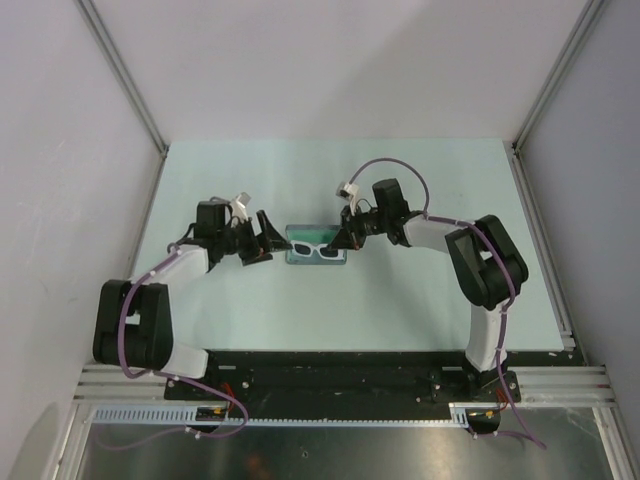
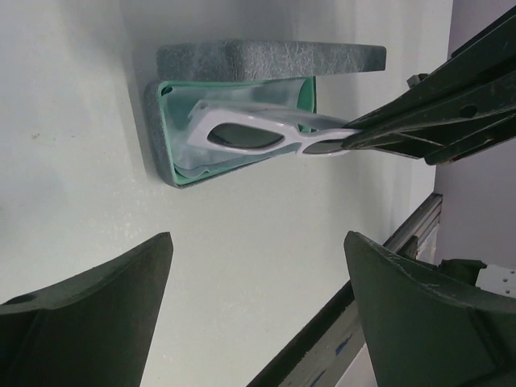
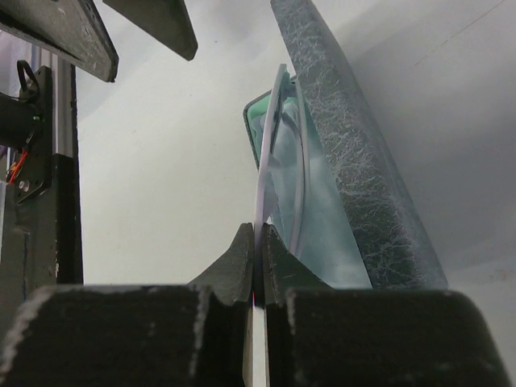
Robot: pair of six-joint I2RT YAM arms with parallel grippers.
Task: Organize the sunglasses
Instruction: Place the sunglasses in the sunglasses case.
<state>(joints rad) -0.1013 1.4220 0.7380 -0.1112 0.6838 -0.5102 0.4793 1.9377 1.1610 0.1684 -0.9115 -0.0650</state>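
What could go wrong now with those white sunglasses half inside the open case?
The right claw pinches only one thin end of the sunglasses, so they might twist or slip. That end juts past the rim of the case; let go now, they may tip out or block the lid. The left claw hangs open, touching nothing, so the case could slide if pushed.

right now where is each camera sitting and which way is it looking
Top external: high behind the robot, looking down on the table; the left arm and right arm show whole.
Left wrist: on the left arm, looking through the open left gripper at the case.
Right wrist: low behind the right gripper, shut on the sunglasses, seen edge-on.
Shared: both wrist views show sunglasses and case.
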